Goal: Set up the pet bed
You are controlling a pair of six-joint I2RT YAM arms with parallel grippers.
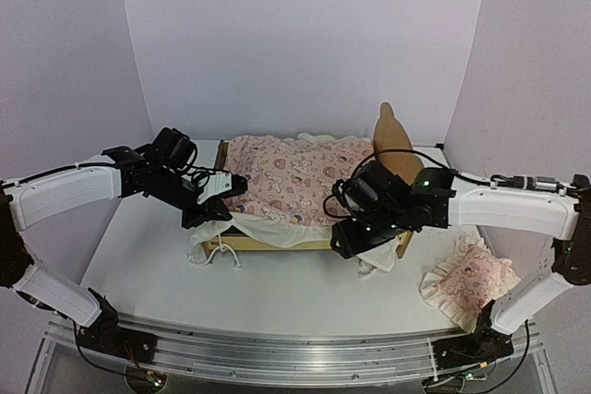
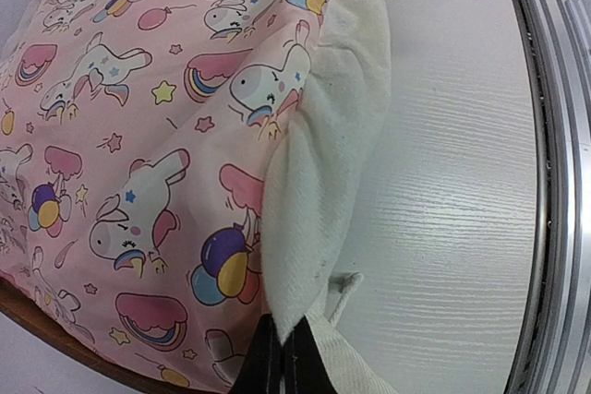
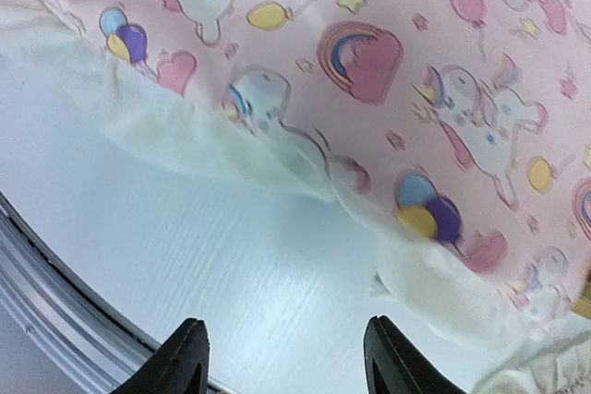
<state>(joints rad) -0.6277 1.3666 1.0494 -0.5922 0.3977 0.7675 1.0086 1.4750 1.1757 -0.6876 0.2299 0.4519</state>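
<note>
Cover draped over the bed: left jaws pinched on its edge, right jaws apart.

The light plywood pet bed (image 1: pixel 395 147) with bear-ear headboard sits mid-table toward the back wall, under the pink unicorn-print fabric cover (image 1: pixel 291 177), whose cream ruffle spills over the near rail. The left gripper (image 2: pixel 277 366) is clamped on that ruffle at the bed's near left corner. The right gripper (image 3: pixel 286 362) hangs, fingers apart, over the bare white table (image 1: pixel 277 302) by the near right corner. A small pink ruffled pillow (image 1: pixel 469 281) lies near the right edge, apart from the bed.

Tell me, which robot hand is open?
The right gripper: its jaws stand apart with nothing between them. The left gripper is pinched shut on the cream edge of the cover.
</note>
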